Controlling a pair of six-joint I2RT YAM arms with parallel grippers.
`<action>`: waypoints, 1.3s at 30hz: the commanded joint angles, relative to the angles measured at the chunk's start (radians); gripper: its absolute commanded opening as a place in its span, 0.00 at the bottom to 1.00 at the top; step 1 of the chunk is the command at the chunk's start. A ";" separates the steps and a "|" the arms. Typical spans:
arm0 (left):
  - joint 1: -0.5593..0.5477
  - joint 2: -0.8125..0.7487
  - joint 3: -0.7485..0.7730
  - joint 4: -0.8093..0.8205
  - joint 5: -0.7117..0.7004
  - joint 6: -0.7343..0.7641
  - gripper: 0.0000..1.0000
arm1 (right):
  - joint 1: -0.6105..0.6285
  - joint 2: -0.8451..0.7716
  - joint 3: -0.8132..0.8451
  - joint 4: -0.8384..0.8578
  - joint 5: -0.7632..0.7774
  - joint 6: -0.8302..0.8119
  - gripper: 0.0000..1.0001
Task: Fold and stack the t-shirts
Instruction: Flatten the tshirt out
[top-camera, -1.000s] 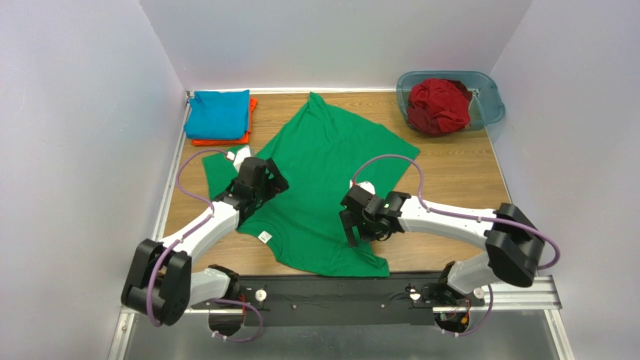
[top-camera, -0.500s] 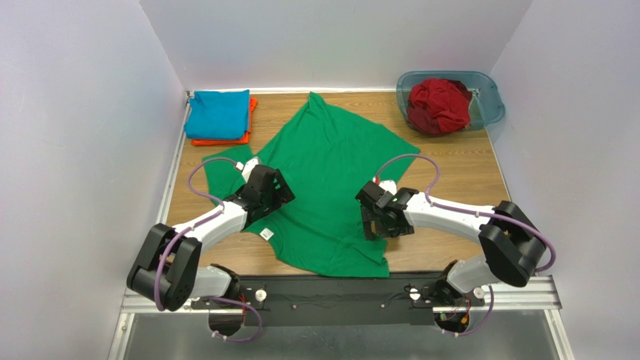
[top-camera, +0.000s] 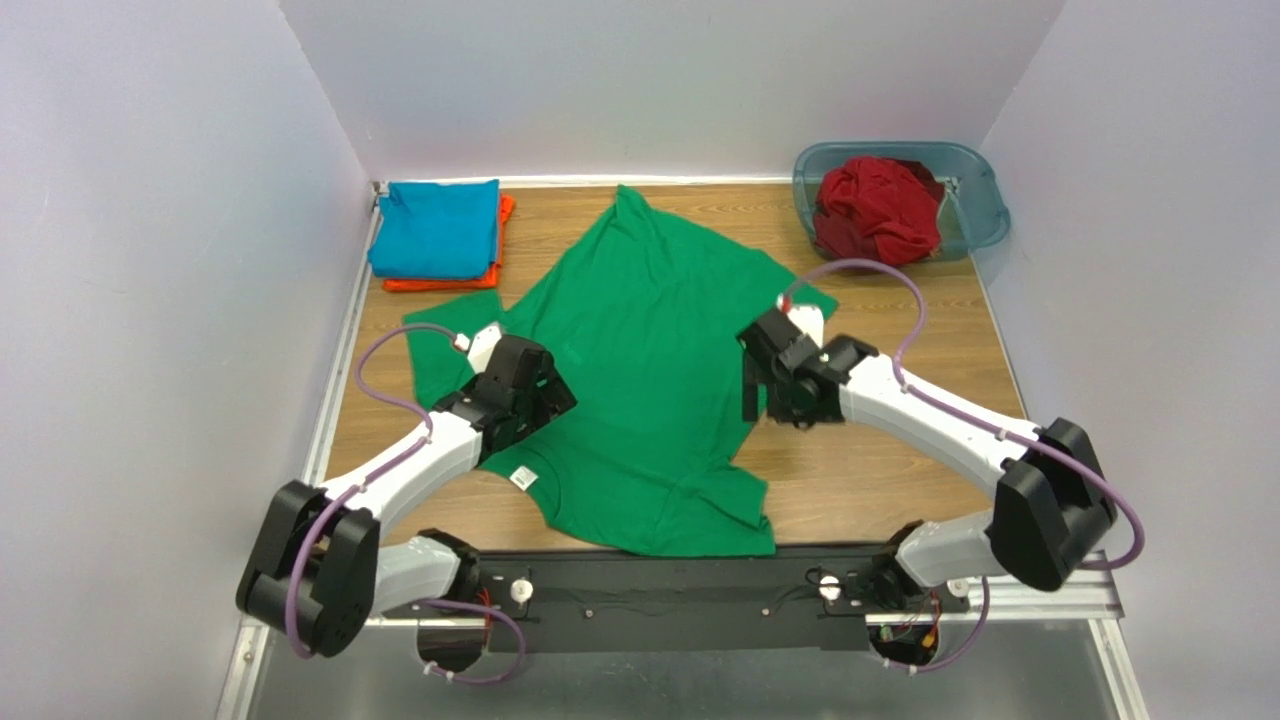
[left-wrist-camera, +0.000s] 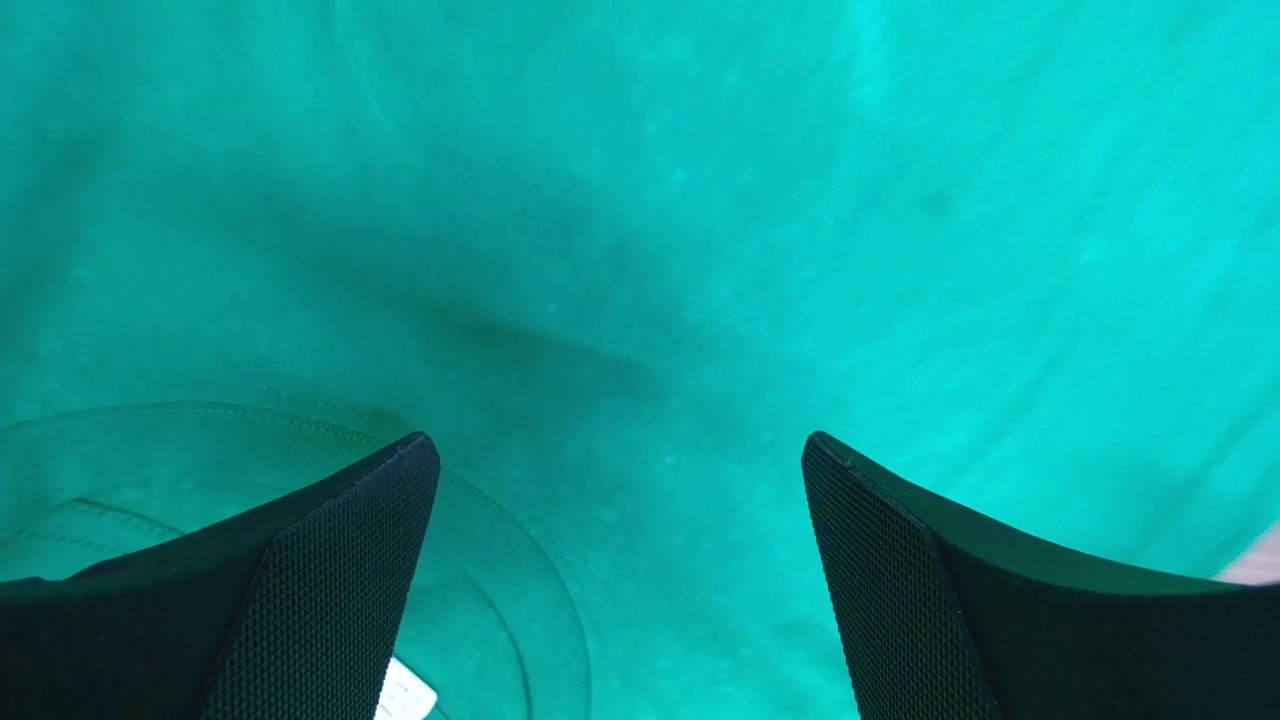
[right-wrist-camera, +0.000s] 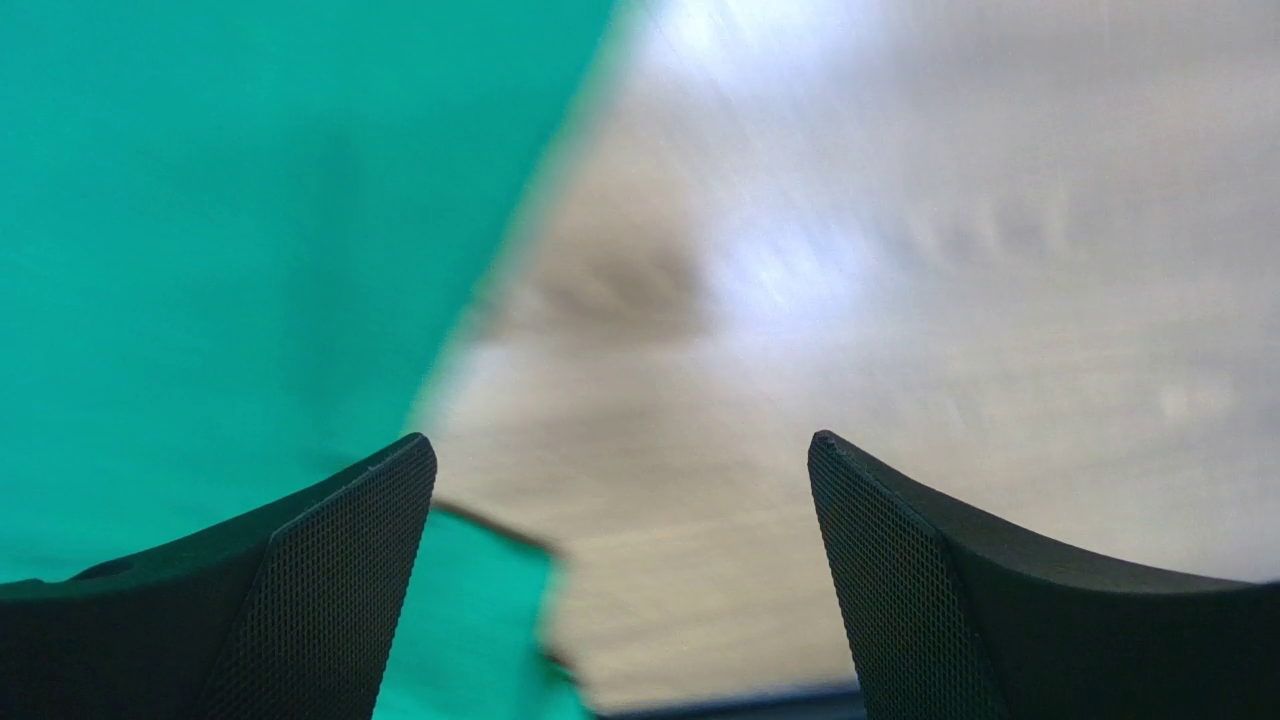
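Observation:
A bright green t-shirt (top-camera: 646, 375) lies spread flat on the wooden table, with a small white tag (top-camera: 526, 477) near its front left. My left gripper (top-camera: 529, 393) is open and empty over the shirt's left part; in the left wrist view (left-wrist-camera: 616, 570) only green cloth (left-wrist-camera: 721, 225) lies between the fingers. My right gripper (top-camera: 762, 393) is open and empty over the shirt's right edge; the right wrist view (right-wrist-camera: 619, 570) shows green cloth (right-wrist-camera: 226, 225) at left and bare wood at right. A folded teal-blue shirt (top-camera: 436, 228) lies on an orange one (top-camera: 496, 270) at the back left. A dark red shirt (top-camera: 876, 210) is bunched in the tub.
A translucent blue-grey plastic tub (top-camera: 977, 203) stands at the back right corner. White walls close in the table on the left, back and right. Bare wood (top-camera: 902, 330) shows right of the green shirt. A black rail (top-camera: 661, 578) runs along the near edge.
My right gripper has moved back and to the right, from the shirt's lower middle to its right edge. My left gripper has shifted slightly over the shirt's left side. Both stay open.

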 joint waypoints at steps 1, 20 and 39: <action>-0.004 -0.064 0.059 -0.068 -0.088 -0.004 0.98 | -0.059 0.124 0.178 0.167 0.031 -0.106 1.00; 0.261 0.217 0.149 0.131 -0.053 0.112 0.98 | -0.361 0.925 0.867 0.323 -0.270 -0.317 1.00; 0.100 0.685 0.603 0.120 0.027 0.233 0.98 | -0.375 0.264 -0.098 0.395 -0.269 -0.022 1.00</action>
